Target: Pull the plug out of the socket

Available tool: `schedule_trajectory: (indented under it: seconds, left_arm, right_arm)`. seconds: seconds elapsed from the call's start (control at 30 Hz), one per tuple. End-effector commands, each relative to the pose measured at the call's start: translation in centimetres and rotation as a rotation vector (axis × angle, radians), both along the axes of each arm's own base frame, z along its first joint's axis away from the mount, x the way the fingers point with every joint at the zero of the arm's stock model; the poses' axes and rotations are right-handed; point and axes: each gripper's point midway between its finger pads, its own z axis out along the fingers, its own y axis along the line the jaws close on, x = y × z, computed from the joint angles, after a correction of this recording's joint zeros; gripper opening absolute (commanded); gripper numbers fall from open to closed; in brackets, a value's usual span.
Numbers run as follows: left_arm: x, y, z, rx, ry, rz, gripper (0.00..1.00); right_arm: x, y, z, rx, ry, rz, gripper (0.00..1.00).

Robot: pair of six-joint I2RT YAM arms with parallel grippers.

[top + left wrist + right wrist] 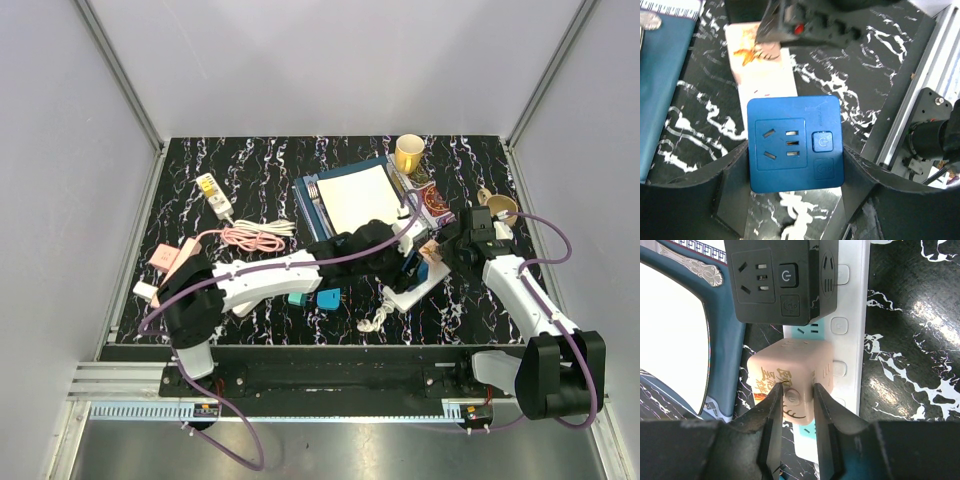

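Observation:
A white power strip (pixel 410 290) lies at the table's centre right and also shows in the right wrist view (pixel 850 340). A blue cube plug (pixel 795 145) sits between my left gripper's (pixel 795 152) fingers, which touch both its sides; from the top they show as the blue cube (pixel 422 271) and the left gripper (pixel 410 250). A pink cube plug (pixel 790 360) and a black cube plug (pixel 772 280) sit on the strip. My right gripper (pixel 797 390) is almost shut, its tips over the pink cube's top face; it also shows in the top view (pixel 440 248).
A blue tray with white paper (pixel 355 195), a yellow cup (pixel 409 152) and a small cup (pixel 500 205) stand behind the strip. A teal cube, a blue cube, a white coiled cord (pixel 375 318), a pink cable (pixel 255 237) and a second strip (pixel 213 192) lie to the left.

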Motion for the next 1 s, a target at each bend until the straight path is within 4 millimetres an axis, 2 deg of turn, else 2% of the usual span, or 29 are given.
schedule_trajectory:
  seconds: [0.0, 0.07, 0.1, 0.2, 0.33, 0.43, 0.57, 0.7, 0.77, 0.8, 0.83, 0.97]
  left_arm:
    - [1.3, 2.8, 1.9, -0.052, 0.015, 0.103, 0.0]
    - [1.4, 4.1, 1.5, -0.038, 0.025, 0.128, 0.0]
    - [1.5, 5.1, 0.0, 0.001, 0.045, 0.152, 0.0]
    - [2.0, 6.7, -1.7, 0.043, 0.085, 0.195, 0.0]
    - [2.5, 8.5, -5.3, 0.089, 0.129, 0.244, 0.0]
    - [2.7, 8.6, -6.5, 0.095, 0.16, 0.243, 0.0]
    - [2.5, 7.8, -7.1, 0.079, 0.185, 0.207, 0.01]
    - [2.4, 8.0, -9.0, 0.115, 0.234, 0.216, 0.15]
    - [2.2, 8.3, -9.7, 0.125, 0.252, 0.219, 0.28]
    - [2.1, 8.4, -9.6, 0.124, 0.252, 0.219, 0.32]
    - [2.0, 8.5, -9.7, 0.124, 0.255, 0.22, 0.44]
    - [2.1, 8.9, -8.8, 0.115, 0.237, 0.23, 0.6]
  right_arm:
    - [-6.6, -0.6, -4.7, -0.046, 0.305, 0.049, 0.33]
    - [-6.4, -0.4, -4.3, -0.037, 0.292, 0.057, 0.34]
    - [-6.2, -0.4, -4.1, -0.037, 0.285, 0.059, 0.34]
    - [-5.8, -0.2, -3.3, -0.026, 0.261, 0.065, 0.35]
    - [-5.3, -0.1, -2.4, -0.028, 0.232, 0.078, 0.37]
    - [-4.9, 0.2, -1.7, -0.018, 0.211, 0.096, 0.38]
    - [-4.7, 0.6, -0.7, 0.003, 0.177, 0.11, 0.41]
    - [-4.6, 0.8, 0.5, 0.009, 0.131, 0.126, 0.45]
    - [-4.6, 0.9, 0.9, 0.013, 0.12, 0.126, 0.49]
    - [-4.6, 0.9, 1.3, 0.012, 0.106, 0.127, 0.5]
    - [-4.6, 0.9, 1.5, 0.015, 0.103, 0.124, 0.5]
    - [-4.2, 1.1, 2.5, 0.024, 0.076, 0.129, 0.55]
